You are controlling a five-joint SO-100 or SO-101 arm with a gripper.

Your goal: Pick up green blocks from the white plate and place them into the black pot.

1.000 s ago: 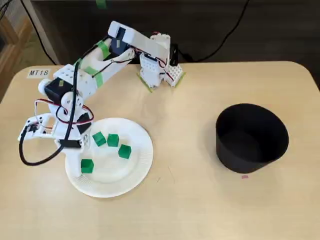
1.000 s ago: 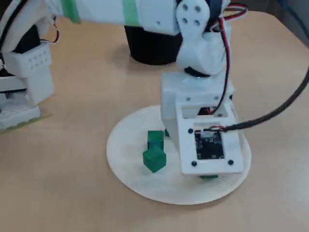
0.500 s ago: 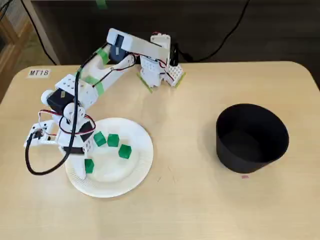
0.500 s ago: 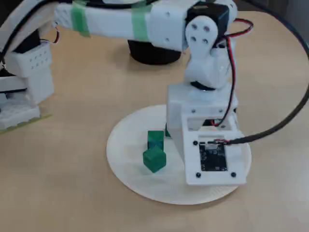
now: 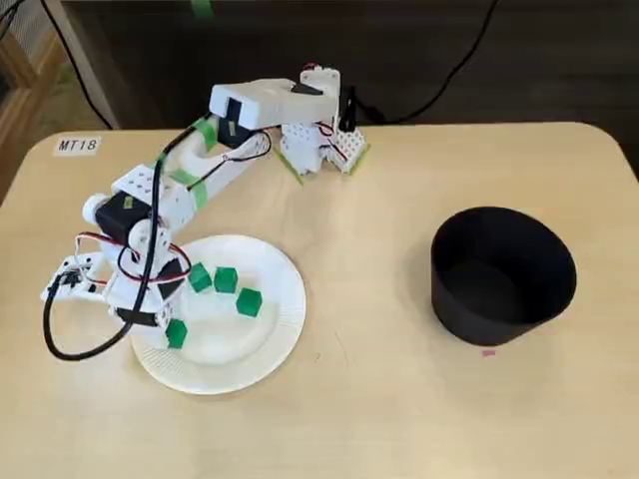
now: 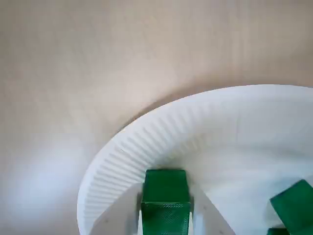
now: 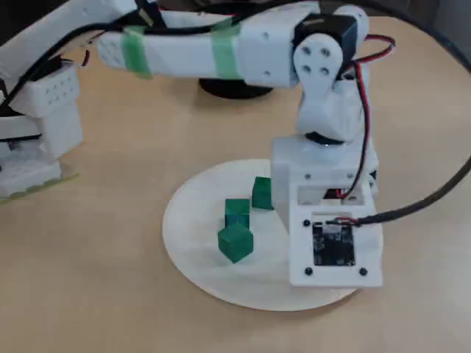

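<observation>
The claw (image 6: 166,194) is down at the edge of the white plate (image 6: 146,142); its two fingers (image 6: 126,216) press on both sides of one green block (image 6: 165,183), so it has hold of it; three more green blocks (image 5: 226,280) lie near the claw; the black pot (image 5: 502,274) stands well apart from it.
</observation>
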